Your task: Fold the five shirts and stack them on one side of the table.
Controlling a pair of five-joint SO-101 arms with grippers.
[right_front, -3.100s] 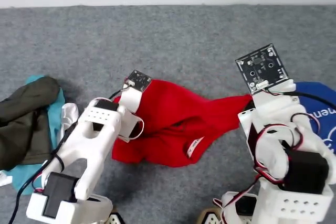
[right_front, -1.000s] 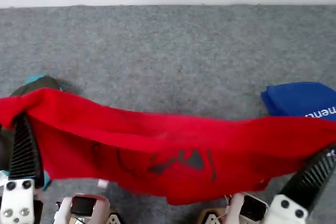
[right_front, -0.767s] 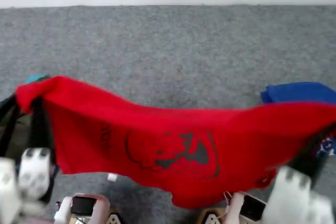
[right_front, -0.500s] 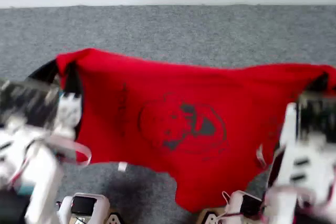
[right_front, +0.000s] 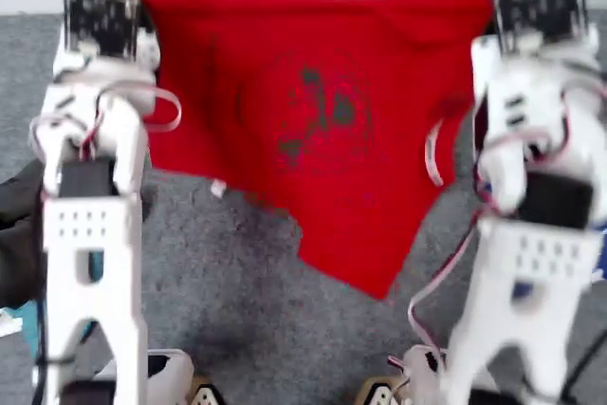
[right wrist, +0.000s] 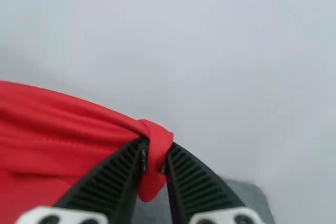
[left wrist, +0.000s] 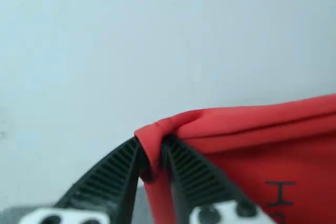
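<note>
The drawing (right_front: 318, 116) on the red shirt (right_front: 370, 225) is too blurry to make out. The picture's edge cuts off the dark shirt (right_front: 14, 234).

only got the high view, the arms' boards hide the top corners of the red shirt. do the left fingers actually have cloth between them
Observer: Yes. The left wrist view shows the left gripper shut on a bunched corner of the red shirt.
Operator: and the right one
Observer: The right gripper is shut on a bunched fold too; a small nub of cloth pokes up past its fingers.
Operator: is the top edge slack on the left side
Observer: In the left wrist view the edge runs away from the grip in a straight band, with no sag.
</note>
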